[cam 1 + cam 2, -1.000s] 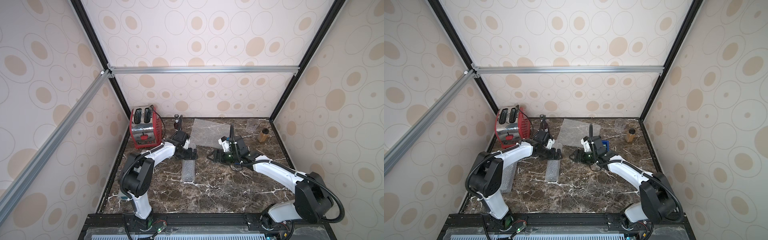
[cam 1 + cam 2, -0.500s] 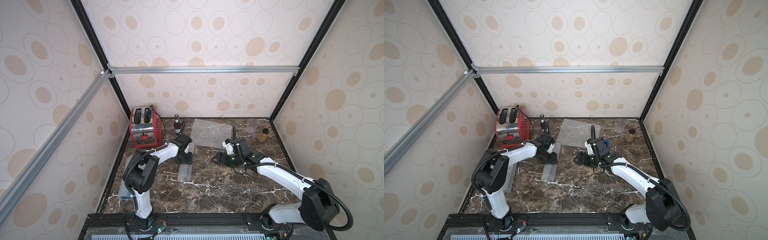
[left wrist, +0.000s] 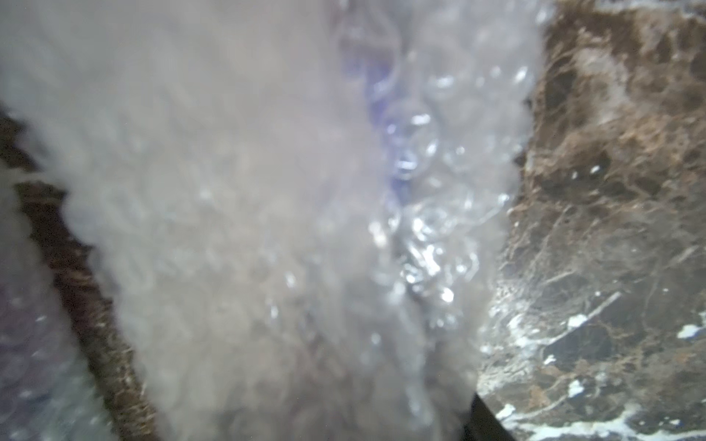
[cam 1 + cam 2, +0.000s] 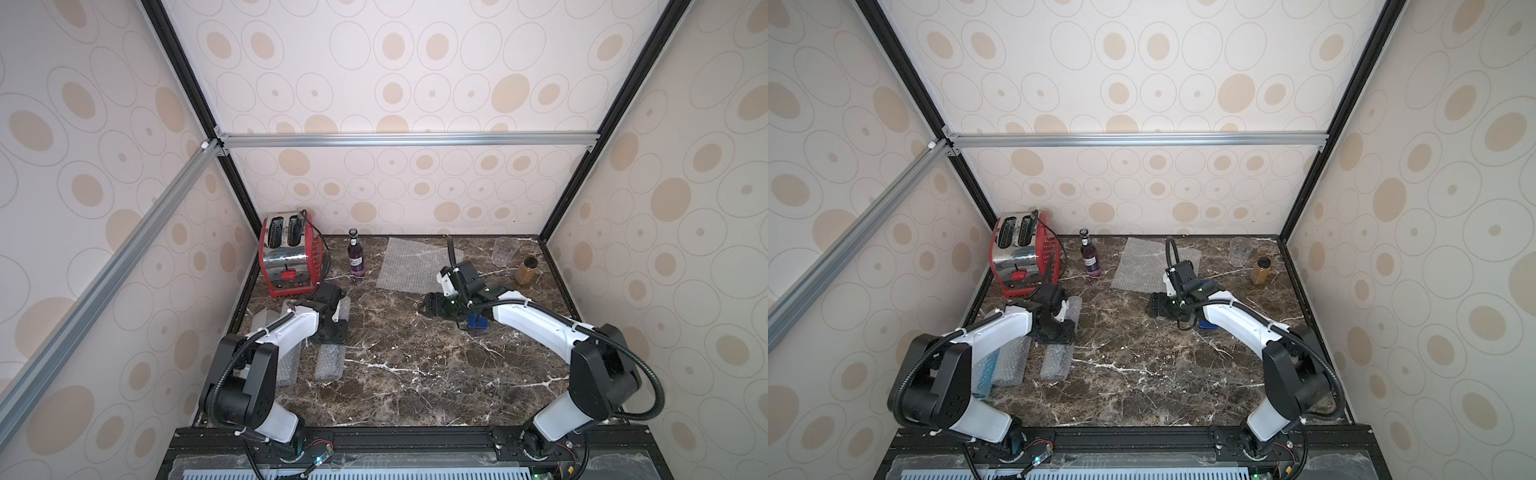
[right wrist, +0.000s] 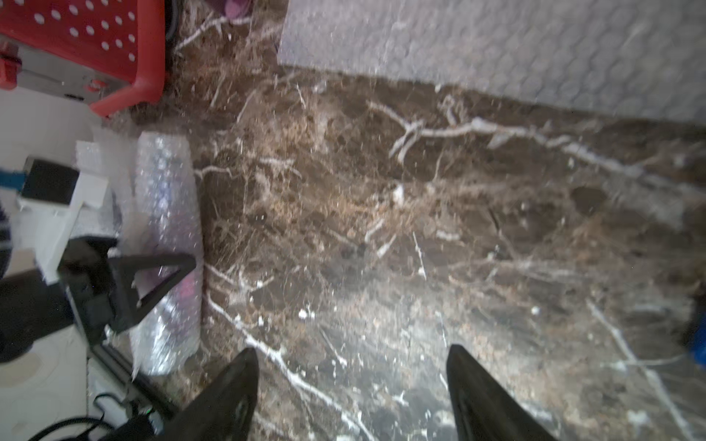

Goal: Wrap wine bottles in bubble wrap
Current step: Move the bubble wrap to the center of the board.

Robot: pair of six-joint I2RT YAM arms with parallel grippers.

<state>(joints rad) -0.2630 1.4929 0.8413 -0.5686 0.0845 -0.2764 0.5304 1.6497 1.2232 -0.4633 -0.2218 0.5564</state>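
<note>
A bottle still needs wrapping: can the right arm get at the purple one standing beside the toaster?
Probably yes. The right claw is open, empty and faces that side; between it and the upright purple bottle lies marble and perhaps a corner of the flat bubble wrap sheet, nothing tall.

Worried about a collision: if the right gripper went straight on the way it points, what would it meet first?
Bare marble table lies ahead of the right gripper; the first object in line looks like the flat bubble wrap sheet, though depth is unclear.
</note>
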